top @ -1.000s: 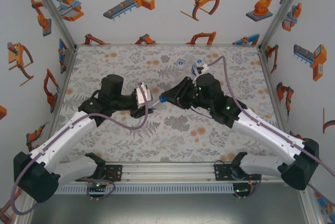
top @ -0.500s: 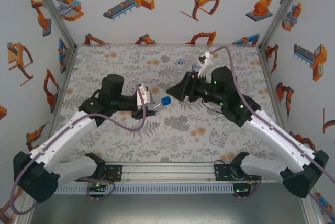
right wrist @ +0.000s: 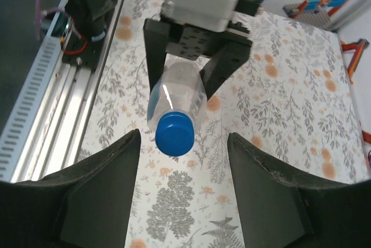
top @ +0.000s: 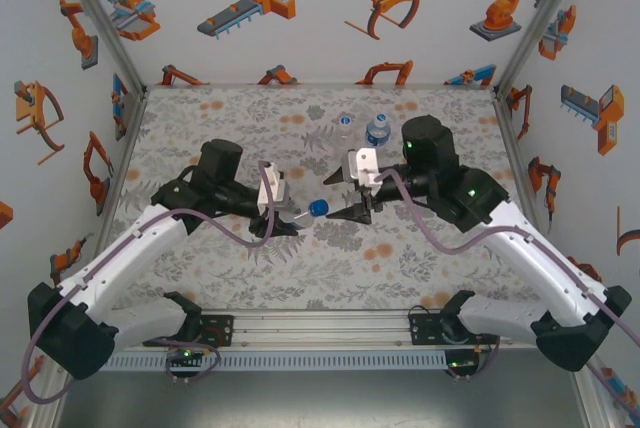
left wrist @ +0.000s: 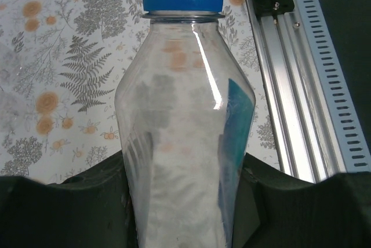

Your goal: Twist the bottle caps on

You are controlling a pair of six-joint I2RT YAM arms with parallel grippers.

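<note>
My left gripper (top: 290,216) is shut on a clear bottle (left wrist: 184,126) lying sideways above the mat, its dark fingers (left wrist: 69,201) pressing both sides of the body. A blue cap (top: 318,208) sits on the bottle's neck (left wrist: 182,2) and points toward the right arm. My right gripper (right wrist: 182,201) is open and faces that blue cap (right wrist: 175,133) end-on; the cap lies between and just beyond the fingertips, touching neither. The left gripper (right wrist: 194,57) holding the bottle (right wrist: 177,94) is also visible in the right wrist view. Two more bottles (top: 344,126) (top: 377,131) stand upright at the back.
The floral mat (top: 250,268) covers the table, with an aluminium rail (top: 320,328) along the near edge and walls on three sides. The two standing bottles are just behind the right arm's wrist (top: 425,148).
The right gripper let go of the cap, pulled back toward the rear, then turned and came back open in front of it. The left arm shifted the bottle slightly toward the near edge.
</note>
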